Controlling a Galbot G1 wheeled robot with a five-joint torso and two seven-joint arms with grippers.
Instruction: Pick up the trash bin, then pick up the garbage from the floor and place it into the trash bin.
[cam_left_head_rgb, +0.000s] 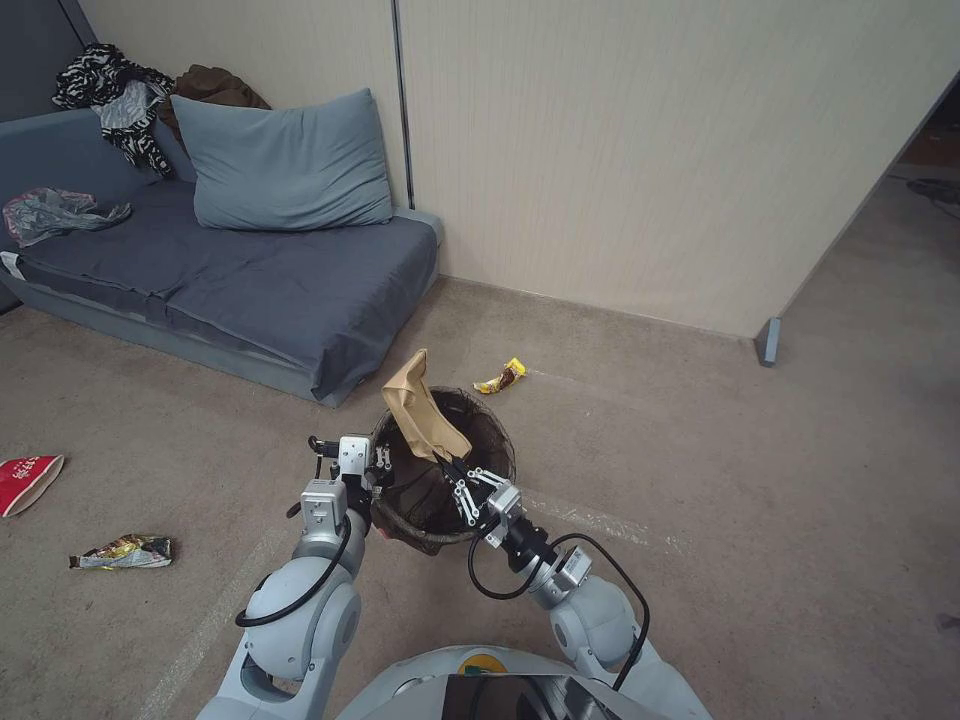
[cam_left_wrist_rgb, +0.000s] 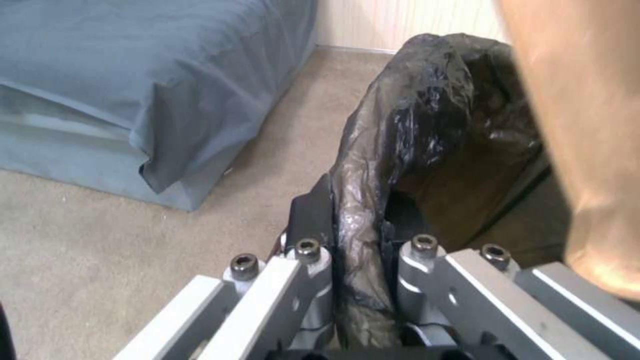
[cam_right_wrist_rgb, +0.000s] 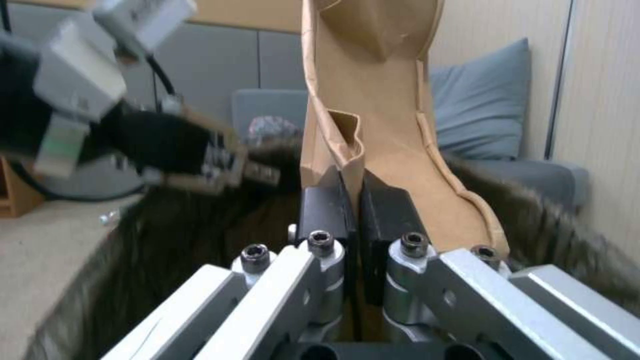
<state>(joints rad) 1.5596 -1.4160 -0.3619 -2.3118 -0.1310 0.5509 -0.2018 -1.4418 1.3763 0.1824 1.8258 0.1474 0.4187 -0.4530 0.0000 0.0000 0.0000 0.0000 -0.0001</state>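
A beige carpeted floor (cam_left_head_rgb: 760, 480) is spread before a long blue-grey fabric sofa (cam_left_head_rgb: 250, 290) set against a pale panelled wall (cam_left_head_rgb: 650, 150), with a large slate-blue pillow (cam_left_head_rgb: 285, 160) propped on it. In front of the robot, the small round trash bin with its dark brown bag liner (cam_left_head_rgb: 487, 432) is held off the carpet by the left pincer (cam_left_head_rgb: 375, 462), which is clamped on the left rim; in the left wrist view the liner-covered rim (cam_left_wrist_rgb: 360, 210) is seen pinched between the two black pads. The bin can therefore be judged as already picked up. The tall, crumpled tan paper tray (cam_left_head_rgb: 420, 410) is gripped at its lower edge by the right pincer (cam_left_head_rgb: 452, 468), closed tightly on the paper, and is held upright over the bin's mouth with most of it standing above the rim; it has not yet been dropped in. Litter is left on the floor: a red-and-white paper cup (cam_left_head_rgb: 28, 480) lying flattened at the far left, a crinkled yellow and dark snack wrapper (cam_left_head_rgb: 125, 551) near it, and a smaller yellow wrapper (cam_left_head_rgb: 500, 377) just beyond the bin. The task is judged to be partly done, with at least three pieces left to collect.
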